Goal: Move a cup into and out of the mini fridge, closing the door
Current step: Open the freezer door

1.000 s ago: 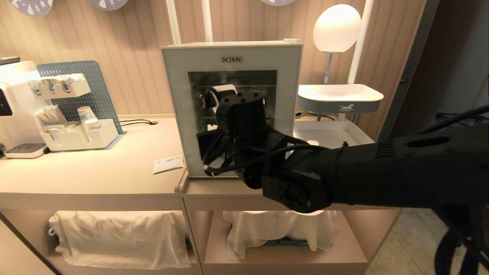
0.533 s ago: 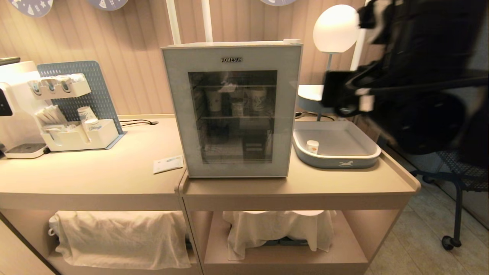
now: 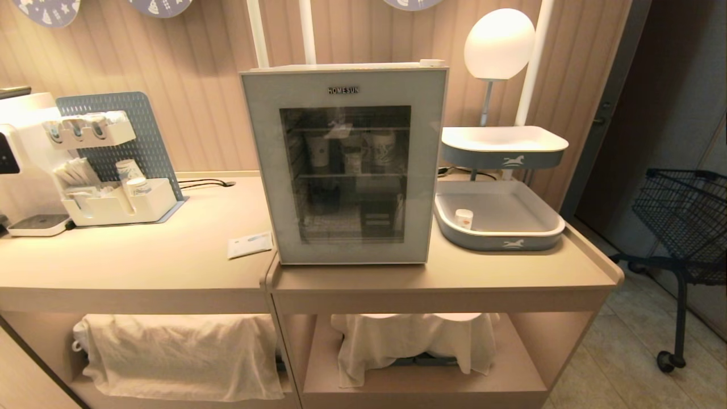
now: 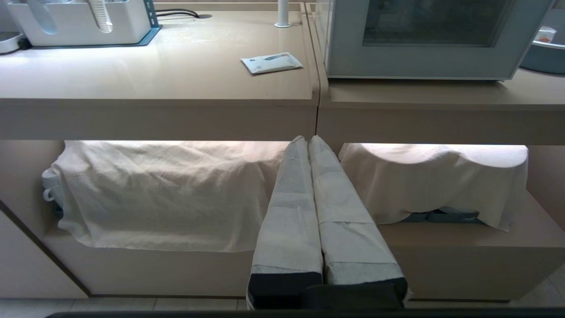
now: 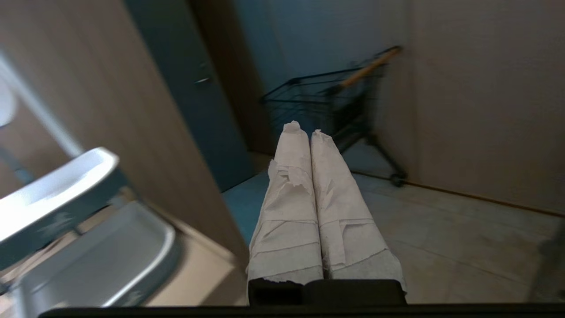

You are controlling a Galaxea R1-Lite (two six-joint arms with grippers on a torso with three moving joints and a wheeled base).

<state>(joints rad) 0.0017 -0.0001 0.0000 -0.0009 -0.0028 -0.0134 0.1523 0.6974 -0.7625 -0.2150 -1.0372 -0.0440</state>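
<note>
- Right gripper [image 5: 300, 128] is pinched fully together and carrying nothing; we are pointing it out toward the floor and a wire cart [image 5: 335, 101], beyond the counter's end.
- Left gripper [image 4: 307, 140] is likewise clenched on nothing; we are hanging it low in front of the counter's lower shelf, aimed at the draped cloths [image 4: 167, 190].
- We are seeing neither arm from the head.
- We are finding the cup [image 3: 464, 218] upright in the lower tray [image 3: 514, 243], against the tray's wall nearest the fridge [image 3: 345, 162], with its long axis vertical.
- From the right gripper, the tray is lying off to one side and behind the fingertips; its rim is showing at the edge of the right wrist view, though the cup itself is not showing there.
- From the left gripper, the cup is sitting up on the counter and far across, past the fridge.
- We are judging the right arm the nearer one for any reach to the cup.
- We are reading the door [image 3: 344, 165] as shut flush; through its glass, paper cups are standing on the upper wire shelf.
- We are seeing nothing in the upper tray [image 3: 504, 146] from this angle.
- We are judging the task as looking finished.
</note>
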